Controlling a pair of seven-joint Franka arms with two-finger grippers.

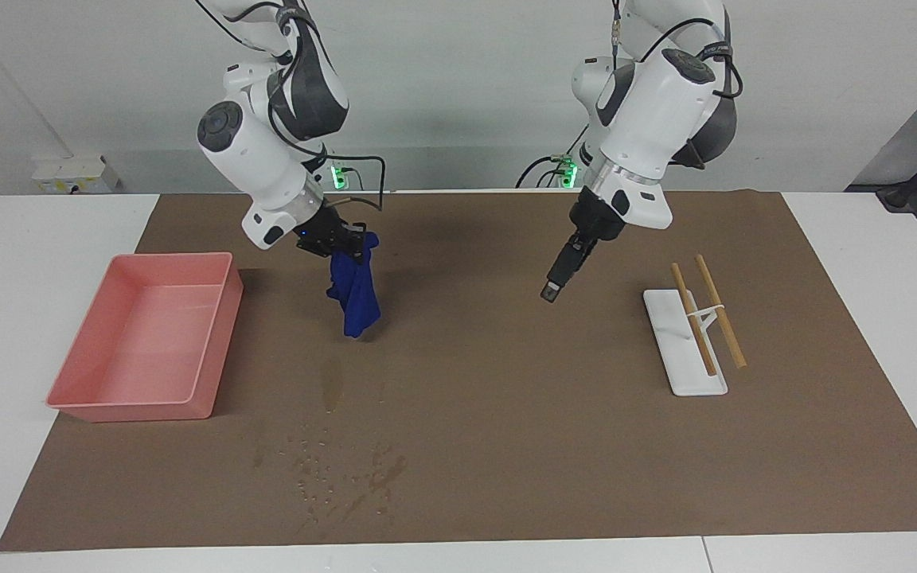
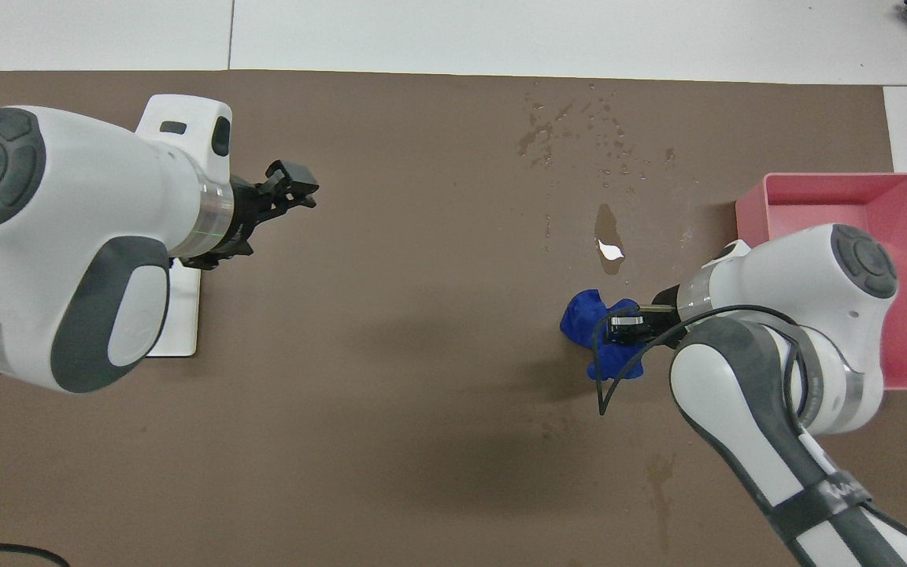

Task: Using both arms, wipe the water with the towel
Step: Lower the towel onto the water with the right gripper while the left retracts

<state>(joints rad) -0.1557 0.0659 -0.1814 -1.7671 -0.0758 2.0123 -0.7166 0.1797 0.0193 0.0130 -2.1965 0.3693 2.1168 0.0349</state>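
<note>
Towel (image 1: 355, 296) dangling from the clamped right pincer (image 1: 347, 241).

A pink tray (image 1: 140, 342) sits at the left of the facing view, on the brown mat (image 1: 506, 446) that fills the middle of the frame. At the right lies a white stand (image 1: 681, 358) with two wooden sticks (image 1: 709, 314) slanted across it. White table (image 1: 5, 318) borders the mat.
</note>
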